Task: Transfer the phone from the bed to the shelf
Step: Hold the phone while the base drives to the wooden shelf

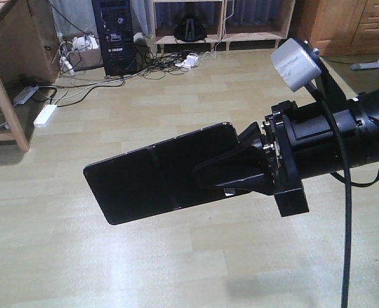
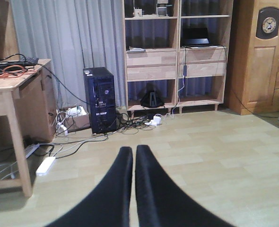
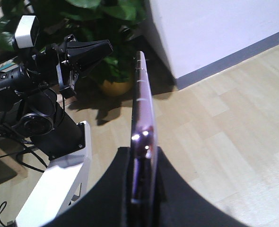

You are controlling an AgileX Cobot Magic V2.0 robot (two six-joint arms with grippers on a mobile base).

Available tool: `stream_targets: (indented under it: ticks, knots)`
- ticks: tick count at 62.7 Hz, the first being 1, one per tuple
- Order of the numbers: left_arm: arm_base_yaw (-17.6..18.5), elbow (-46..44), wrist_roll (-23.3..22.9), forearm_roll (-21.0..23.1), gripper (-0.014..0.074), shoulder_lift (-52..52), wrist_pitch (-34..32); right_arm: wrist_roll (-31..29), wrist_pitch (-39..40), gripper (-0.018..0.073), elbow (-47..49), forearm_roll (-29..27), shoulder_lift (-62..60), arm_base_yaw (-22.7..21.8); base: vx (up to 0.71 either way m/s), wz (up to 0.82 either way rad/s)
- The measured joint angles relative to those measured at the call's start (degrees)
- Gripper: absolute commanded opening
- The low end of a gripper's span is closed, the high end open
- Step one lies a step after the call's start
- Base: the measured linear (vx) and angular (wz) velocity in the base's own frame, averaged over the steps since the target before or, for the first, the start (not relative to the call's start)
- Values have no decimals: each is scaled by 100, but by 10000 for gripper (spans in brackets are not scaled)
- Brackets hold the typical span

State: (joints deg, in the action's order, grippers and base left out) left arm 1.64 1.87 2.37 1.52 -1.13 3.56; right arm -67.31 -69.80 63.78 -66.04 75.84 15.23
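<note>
Right hand (image 1: pixel 209 172) was clamped on one end of the phone (image 1: pixel 144 176) above the floor (image 1: pixel 176 83); left hand (image 2: pixel 133 150) had its fingers pressed together.

One phone (image 1: pixel 151 176), two end effectors (image 1: pixel 205 172) (image 2: pixel 134 152), one computer tower (image 2: pixel 100 99).

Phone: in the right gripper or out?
In. The thin glossy black phone with pinkish rim sits edge-on between the black fingers of the right gripper; the front view shows it held above the pale wood floor.
</note>
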Motion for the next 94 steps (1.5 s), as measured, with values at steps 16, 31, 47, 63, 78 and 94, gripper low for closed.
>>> stream_targets:
  ticks: [16,31,47,63,78,94]
  knots:
    - [0,0,0,0,1,0,0,0,5,-2,0,-5,0,0,42,-5]
    - [0,0,0,0,1,0,0,0,5,-2,0,-11,0,0,41,-9]
    - [0,0,0,0,1,0,0,0,5,-2,0,-15,0,0,41,-14]
    - [0,0,0,0,1,0,0,0,5,-2,0,-18,0,0,42,-22]
    - [0,0,0,0,1,0,0,0,5,-2,0,-18,0,0,44,-28]
    - [0,0,0,0,1,0,0,-4,4,-2,0,-18,0,0,46,-26]
